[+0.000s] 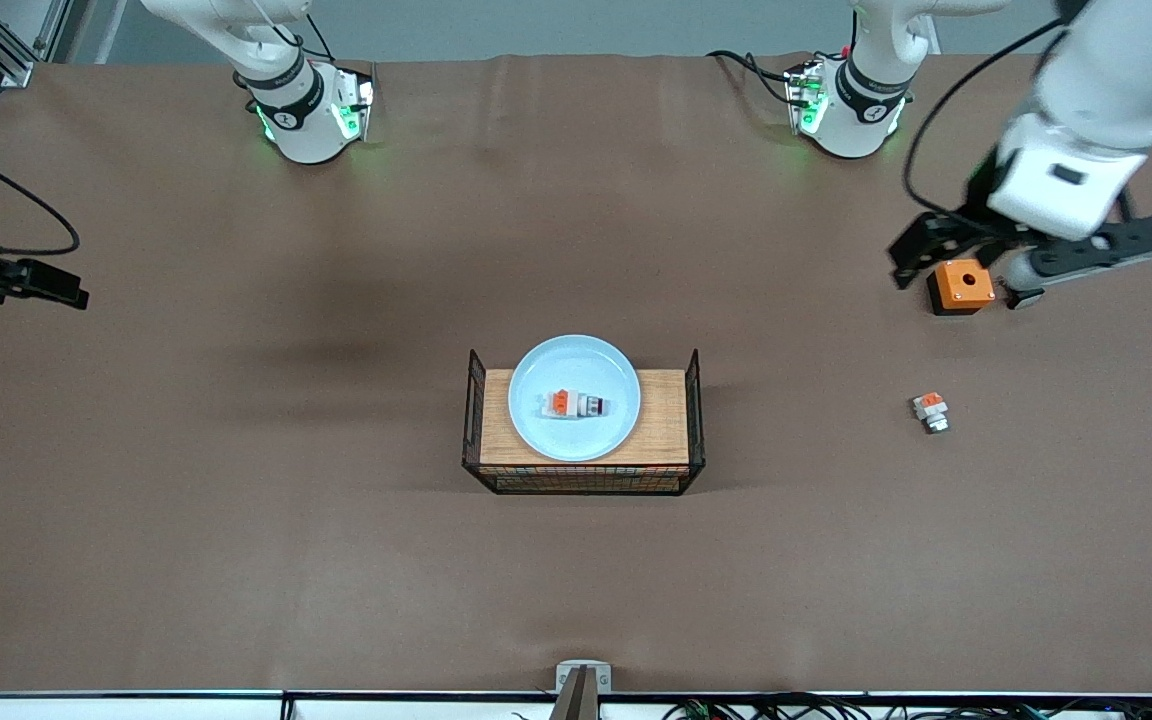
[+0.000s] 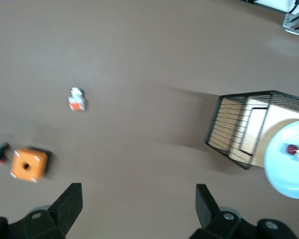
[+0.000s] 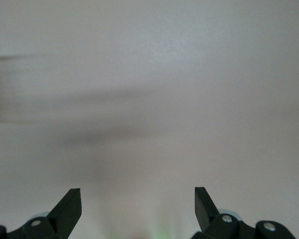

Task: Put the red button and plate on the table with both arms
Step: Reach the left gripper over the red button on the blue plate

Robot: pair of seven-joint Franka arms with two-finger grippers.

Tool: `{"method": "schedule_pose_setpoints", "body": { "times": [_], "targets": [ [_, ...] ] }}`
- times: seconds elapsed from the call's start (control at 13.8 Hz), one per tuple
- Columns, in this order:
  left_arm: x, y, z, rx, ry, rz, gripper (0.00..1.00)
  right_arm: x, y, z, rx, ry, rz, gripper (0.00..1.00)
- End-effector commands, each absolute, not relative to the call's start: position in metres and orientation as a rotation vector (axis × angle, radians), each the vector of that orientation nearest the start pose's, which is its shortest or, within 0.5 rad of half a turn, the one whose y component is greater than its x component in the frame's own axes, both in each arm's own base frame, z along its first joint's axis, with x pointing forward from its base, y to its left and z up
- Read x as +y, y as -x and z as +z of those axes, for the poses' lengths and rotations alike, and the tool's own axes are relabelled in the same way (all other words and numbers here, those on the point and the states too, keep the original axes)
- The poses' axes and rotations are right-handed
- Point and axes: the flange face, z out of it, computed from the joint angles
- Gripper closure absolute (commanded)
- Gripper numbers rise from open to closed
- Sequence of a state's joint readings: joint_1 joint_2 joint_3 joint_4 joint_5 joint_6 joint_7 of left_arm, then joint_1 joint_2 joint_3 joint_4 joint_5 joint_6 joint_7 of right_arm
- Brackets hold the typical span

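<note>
Centrally, the red button [image 1: 576, 404] lies in the plate [image 1: 536, 370] atop the wire rack [image 1: 661, 440]; the left gripper [image 1: 966, 275] hangs spread over the orange box [image 1: 960, 284], the right gripper [image 3: 137, 206] spread toward its table [image 1: 236, 500] end.

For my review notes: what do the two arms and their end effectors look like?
Both arms are glossy white with black joint bands and green lights glowing at their bases. Black cables run along them. The left end effector is black, hung on a boxy white wrist block. The right end effector is black too. In each wrist view, two dark wedge-shaped fingers show.
</note>
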State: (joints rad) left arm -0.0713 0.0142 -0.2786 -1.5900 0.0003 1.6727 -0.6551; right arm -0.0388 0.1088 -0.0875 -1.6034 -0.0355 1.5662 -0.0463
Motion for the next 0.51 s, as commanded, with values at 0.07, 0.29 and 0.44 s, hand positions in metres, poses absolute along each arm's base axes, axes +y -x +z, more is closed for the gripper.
{"method": "schedule_pose_setpoints", "body": {
  "times": [0.07,0.29,0.44],
  "targets": [
    [-0.245,-0.545,0.61,-0.807,3.133,-0.016,0.0,-0.077,-0.583,0.551,0.132,3.176,0.219,0.0],
    [-0.298,-0.549,0.589,-1.092,3.081,0.039,0.0,-0.057,-0.582,0.549,0.49,3.148,0.237,0.0],
    [-0.329,-0.549,0.572,-1.249,3.05,0.047,0.0,-0.023,-0.58,0.549,0.741,3.11,0.264,0.0]
  ]
}}
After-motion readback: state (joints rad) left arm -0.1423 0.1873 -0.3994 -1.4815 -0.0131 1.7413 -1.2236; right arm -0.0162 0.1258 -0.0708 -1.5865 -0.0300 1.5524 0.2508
